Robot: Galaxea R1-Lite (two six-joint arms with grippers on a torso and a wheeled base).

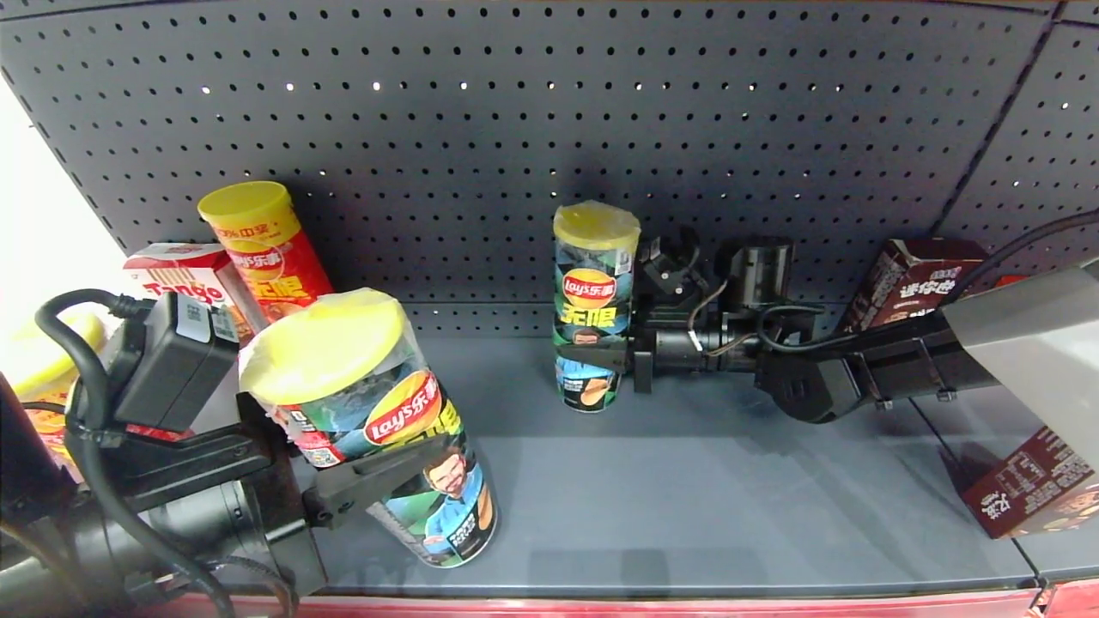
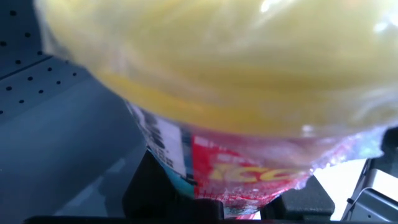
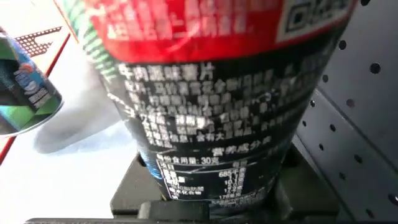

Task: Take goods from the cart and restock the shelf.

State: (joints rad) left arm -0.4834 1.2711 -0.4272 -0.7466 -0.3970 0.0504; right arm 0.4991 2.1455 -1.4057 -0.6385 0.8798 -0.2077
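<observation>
A tilted can (image 1: pixel 403 412) is clamped in the left claw (image 1: pixel 382 459), an upright can (image 1: pixel 592 287) in the right claw (image 1: pixel 601 352); both claws are partly hidden.

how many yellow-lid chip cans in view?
3: red can back left; front can in the left gripper; middle can in the right gripper. Yellow shape behind the left arm may be a fourth.

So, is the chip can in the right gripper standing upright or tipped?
Upright. The chip can stands vertical, yellow lid on top, base down on the shelf; the right gripper grips its middle.
</observation>
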